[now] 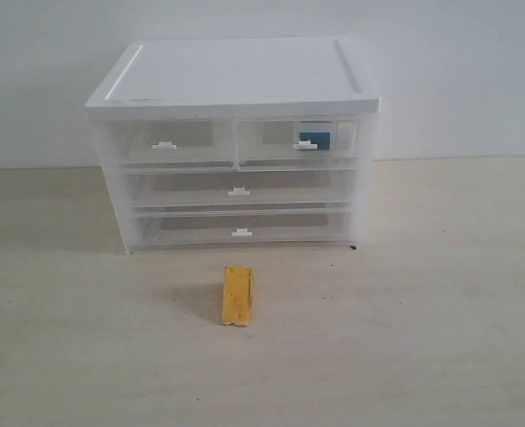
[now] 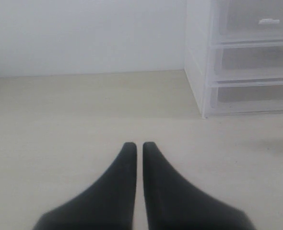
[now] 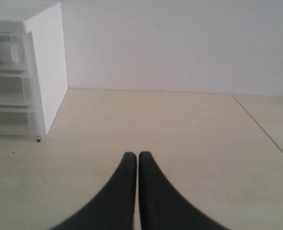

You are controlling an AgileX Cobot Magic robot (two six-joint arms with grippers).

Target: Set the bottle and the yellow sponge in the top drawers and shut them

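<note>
You had one cabinet [image 1: 236, 76] holding four drawers: two top drawers [image 1: 191, 138] and two wide drawers [image 1: 191, 189] beneath. You had four tabs [image 1: 164, 144], one per drawer. One sponge [image 1: 238, 296] stood before the cabinet, one bottle [image 1: 320, 140] sat inside it. You had two grippers: left gripper [image 2: 136, 145], right gripper [image 3: 134, 155].

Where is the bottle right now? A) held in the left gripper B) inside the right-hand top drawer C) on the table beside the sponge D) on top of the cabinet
B: the bottle shows teal and white through the clear front of the right-hand top drawer in the exterior view; only the yellow sponge sits on the table.
</note>
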